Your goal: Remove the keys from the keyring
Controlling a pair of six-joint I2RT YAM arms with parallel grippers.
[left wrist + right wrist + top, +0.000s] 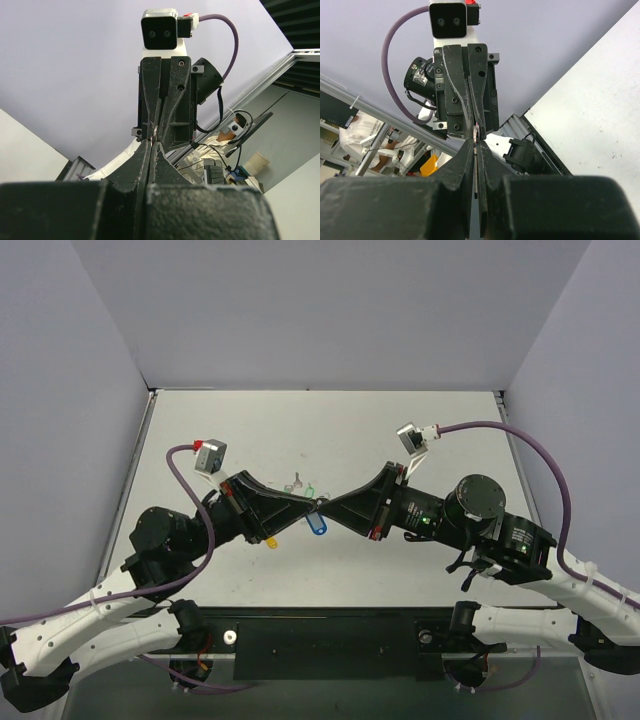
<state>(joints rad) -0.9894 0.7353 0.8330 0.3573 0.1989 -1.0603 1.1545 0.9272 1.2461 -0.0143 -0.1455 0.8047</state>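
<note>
My left gripper (315, 504) and right gripper (329, 506) meet tip to tip above the table's middle. The blue tag (318, 525) of the keyring hangs just below where they meet. In the right wrist view my right gripper (476, 146) is shut on a thin silver key (476, 170), seen edge-on between its fingers. A small piece of the ring (476, 131) shows at the tips of the left gripper facing it. In the left wrist view my left gripper (152, 145) is shut, with only a tiny metal glint at its tips. The right gripper (156, 127) faces it.
A lone silver key (295, 481) and a green tag (309, 491) lie on the white table (330, 430) just behind the grippers. A yellow tag (272, 541) lies under the left arm. Grey walls enclose the table on three sides.
</note>
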